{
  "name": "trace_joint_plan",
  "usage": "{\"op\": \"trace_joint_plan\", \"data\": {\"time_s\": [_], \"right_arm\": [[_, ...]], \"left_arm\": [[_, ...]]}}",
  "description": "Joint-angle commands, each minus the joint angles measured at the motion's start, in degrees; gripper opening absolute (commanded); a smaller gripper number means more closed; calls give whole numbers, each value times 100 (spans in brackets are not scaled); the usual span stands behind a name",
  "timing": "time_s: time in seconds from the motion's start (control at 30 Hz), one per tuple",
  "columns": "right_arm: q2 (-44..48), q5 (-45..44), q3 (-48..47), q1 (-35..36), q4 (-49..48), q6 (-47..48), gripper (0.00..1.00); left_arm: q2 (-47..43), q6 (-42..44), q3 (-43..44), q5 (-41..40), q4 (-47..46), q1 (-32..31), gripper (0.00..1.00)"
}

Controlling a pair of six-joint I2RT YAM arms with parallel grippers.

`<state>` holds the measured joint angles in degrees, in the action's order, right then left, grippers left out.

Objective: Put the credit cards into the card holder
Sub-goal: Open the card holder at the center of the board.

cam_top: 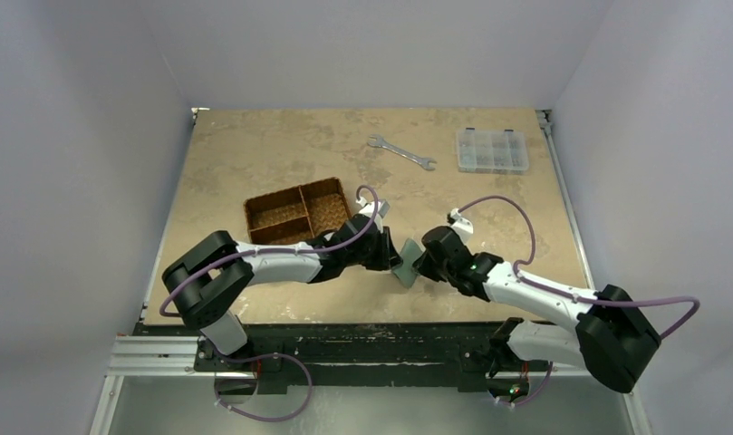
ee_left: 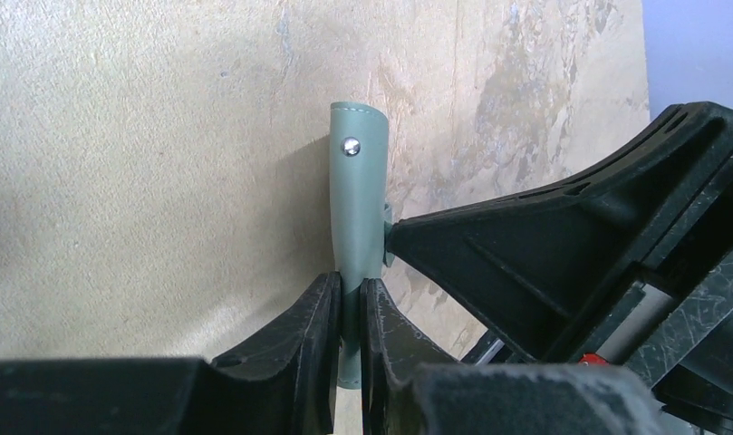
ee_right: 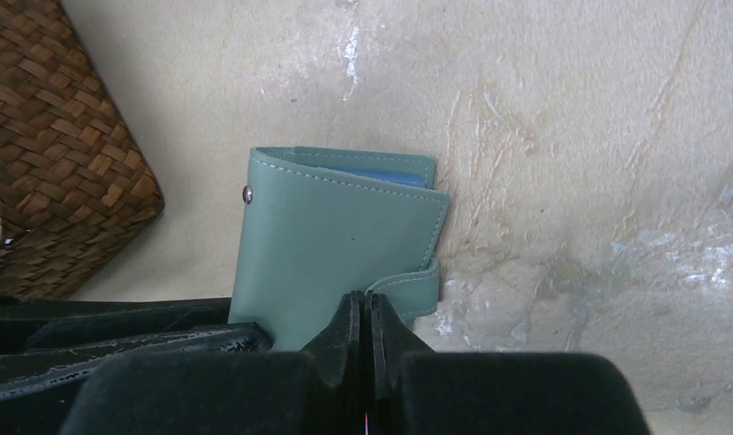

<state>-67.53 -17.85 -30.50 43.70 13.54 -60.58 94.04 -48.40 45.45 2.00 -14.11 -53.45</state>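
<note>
2 arms angled inward; left end effector [ee_left: 349, 294], right end effector [ee_right: 367, 308] pinched.

Card holder [cam_top: 405, 270]: small, flat, grey-green, pale stitching round edges. Silver snap [ee_left: 350, 146] near one corner, strap tab [ee_right: 408, 290] on opposite side. Folded shut, blue lining [ee_right: 380, 175] peeking at far edge. Held on edge, left claw [ee_left: 349, 292] and right claw [ee_right: 367, 306] pinching opposite sides, front-middle of worktop [cam_top: 254, 145].
</note>
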Motion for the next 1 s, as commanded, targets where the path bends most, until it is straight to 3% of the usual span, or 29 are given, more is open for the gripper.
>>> {"op": "trace_joint_plan", "data": {"time_s": [0.0,0.23,0.33,0.53,0.57,0.67,0.7,0.83,0.97], "right_arm": [[359,-410,551,-164,858,-377,0],[1552,155,1379,-654,222,-599,0],[2015,149,1372,-754,33,-285,0],[1685,330,1010,-1258,154,493,0],[1593,394,1003,-1307,139,529,0],[1711,478,1026,-1325,117,528,0],[1809,518,1024,-1323,99,560,0],[2082,616,856,-1333,209,856,0],[2123,574,764,-1334,273,935,0]], "left_arm": [[-445,121,3,-512,-349,63,0],[-427,144,8,-391,-358,181,0],[-171,215,135,208,-496,300,0],[646,289,672,1033,-282,375,0],[711,381,771,984,-78,367,9],[673,911,1251,111,921,198,52],[580,1103,1323,-135,1154,120,60],[428,1871,1724,-1270,1943,-392,75],[936,2181,2358,-2081,2555,-928,79]]}}
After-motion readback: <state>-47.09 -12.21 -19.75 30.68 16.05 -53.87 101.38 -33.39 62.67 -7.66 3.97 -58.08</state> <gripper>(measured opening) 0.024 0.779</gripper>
